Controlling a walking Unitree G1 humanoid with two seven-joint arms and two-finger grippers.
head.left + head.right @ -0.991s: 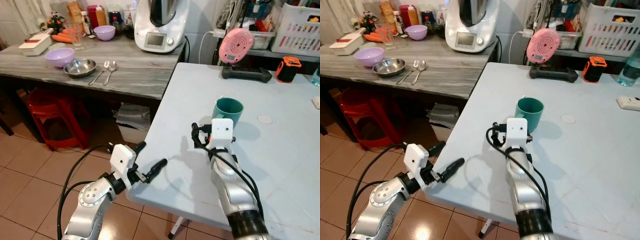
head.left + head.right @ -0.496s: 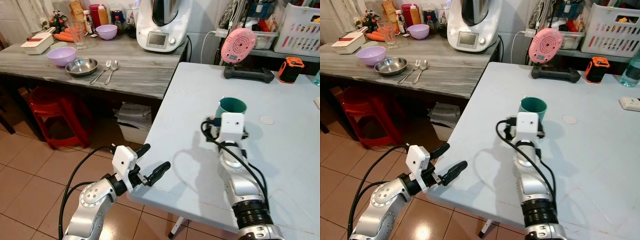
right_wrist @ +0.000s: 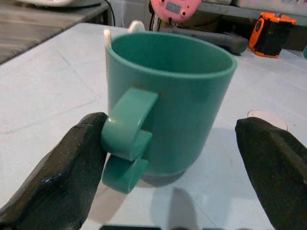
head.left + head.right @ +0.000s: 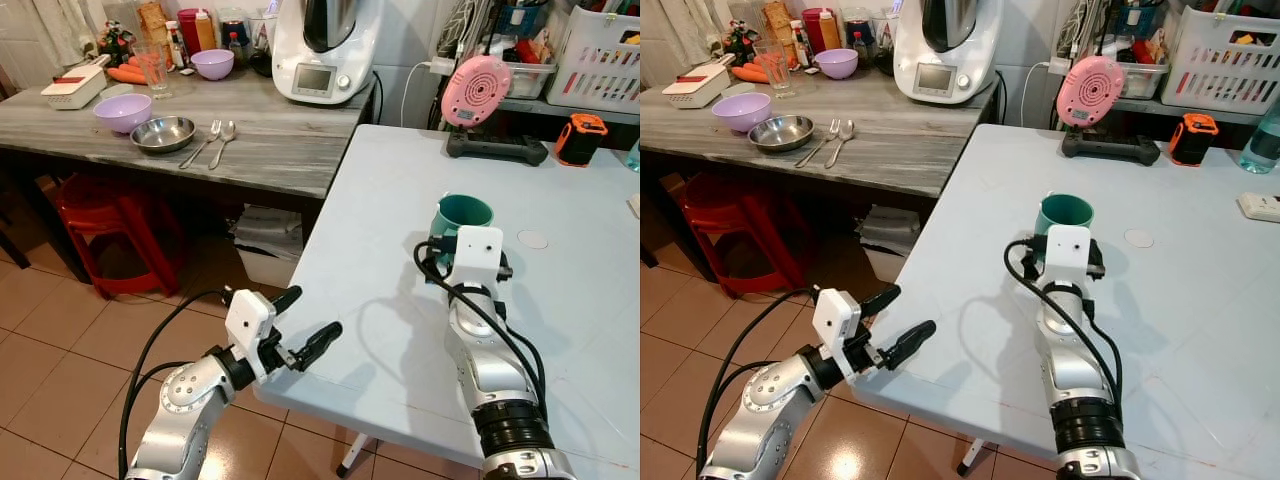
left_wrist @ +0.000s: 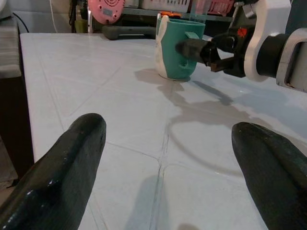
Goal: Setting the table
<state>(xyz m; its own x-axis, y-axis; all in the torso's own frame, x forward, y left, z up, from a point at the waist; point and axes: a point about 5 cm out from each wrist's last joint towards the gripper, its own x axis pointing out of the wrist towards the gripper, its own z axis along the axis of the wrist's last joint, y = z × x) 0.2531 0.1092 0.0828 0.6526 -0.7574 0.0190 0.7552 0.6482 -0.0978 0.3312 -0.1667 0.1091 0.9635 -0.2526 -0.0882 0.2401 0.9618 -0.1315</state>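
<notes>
On the pale worktop [image 4: 560, 330], a short way in from its near-left edge, a teal mug [image 3: 168, 103] stands upright and empty, its handle turned toward the robot. The right end effector [image 3: 170, 167] is level with the mug, fingers spread wide to either side of it; one finger [image 3: 57, 172] touches or nearly touches the handle, while the other [image 3: 278, 167] is apart from the wall, so nothing is gripped. The left end effector [image 4: 305, 325] hovers by the worktop's near corner, spread as well and empty. The mug looks like moulded plastic or glazed ware with a smooth, slightly glossy skin: probably light, rigid and unlikely to deform under the fingers, but slick enough to slip or twist if pinched only lightly. Being empty, it has nothing to spill, though an off-centre push could tip it or slide it on the smooth surface. The handle is a small loop, a poor target for two thick fingers and likely to make the mug swing. A sounder hold seems to be across the body, mid-height, with the fingers on opposite walls and the handle left between them or to one side. On the grey worktop [image 4: 270, 140] to the left wait a purple bowl [image 4: 122, 111], a steel bowl [image 4: 161, 134], and a fork and spoon [image 4: 212, 141].
</notes>
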